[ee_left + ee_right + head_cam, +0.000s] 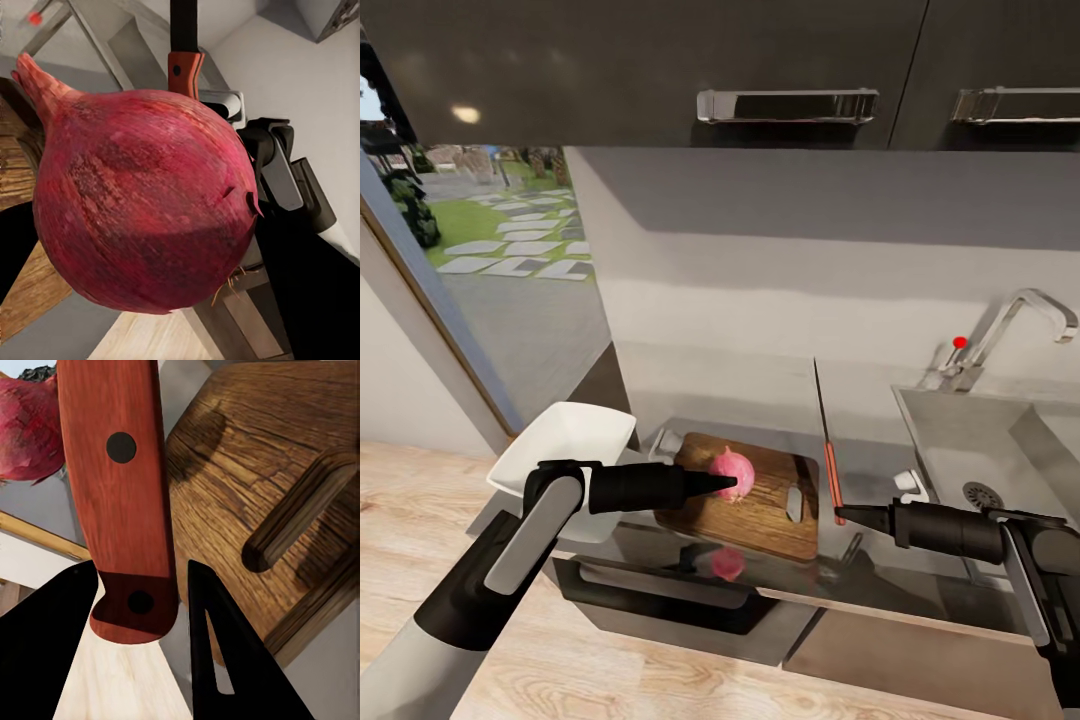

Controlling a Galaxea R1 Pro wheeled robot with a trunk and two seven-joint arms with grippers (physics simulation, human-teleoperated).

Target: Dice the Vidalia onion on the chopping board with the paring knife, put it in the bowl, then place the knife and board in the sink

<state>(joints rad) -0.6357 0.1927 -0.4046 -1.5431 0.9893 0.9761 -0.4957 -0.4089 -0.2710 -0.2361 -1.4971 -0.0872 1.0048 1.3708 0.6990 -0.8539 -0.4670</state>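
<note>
**Onion held above the board, knife raised, no cut made yet**

The Vidalia onion [732, 473] is held whole above the chopping board [752, 515], which is lying on the grey surface [880, 575] between the white bowl [565, 440] and the sink [980, 450]. So the first step looks done: the onion is out of the basin but still held above the wood.

The left hand [728, 485] is reaching in from the bowl side and holding the onion; from the left wrist view the bulb is looming right in front of the camera, but I cannot tell how wide that hand is standing.

The right hand [844, 514] is closed on the red-orange handle of the paring knife [826, 450], gripping it near the butt end. The blade is pointing up and away toward the back wall, just beside the board's edge nearest the sink and not over the onion.

By my reckoning, the dicing itself is still to begin: the skin is unbroken and no pale bits are showing anywhere. The bowl appears empty. After the cutting, the pieces need moving to the bowl, and then knife and board both need to go into the sink.
</note>
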